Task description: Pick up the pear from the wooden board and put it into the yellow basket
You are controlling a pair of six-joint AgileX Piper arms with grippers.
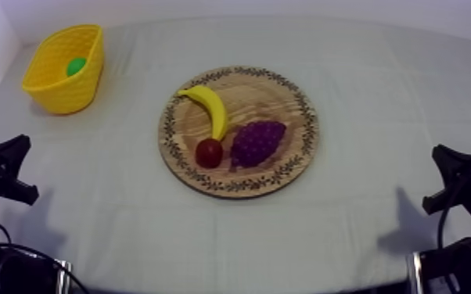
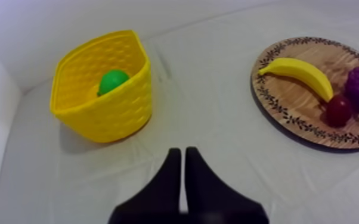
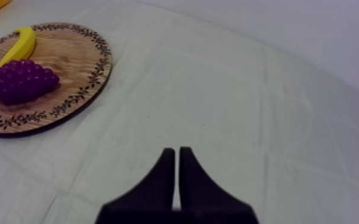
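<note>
Pear [image 2: 111, 81] position: inside yellow basket [image 2: 107, 113], lying low by the near wall; well ahead of the left jaws, on the side away from the wooden board [image 1: 285, 102]
Left gripper [image 2: 182, 156]: fingers pressed together as a narrow wedge, holding nothing; well above bare cloth
Right gripper [image 3: 176, 154]: fingers likewise together, holding nothing; board ahead of these jaws and off to one side, well apart
Board contents: banana [image 1: 210, 108], grapes [image 1: 256, 141], small red fruit [image 1: 209, 152]; no pear among them
Task progress (judged): pear in place in the basket, nothing left to carry
Handling (judged): toy, so probably light and stiff; smooth rounded skin, likely to slip out of a shallow pinch; not fragile
Grip point (judged): across the widest part of the body, one finger each side, jaws brought down from above the basket rim
Risk (judged): basket light enough to shift if a finger catches its wall
</note>
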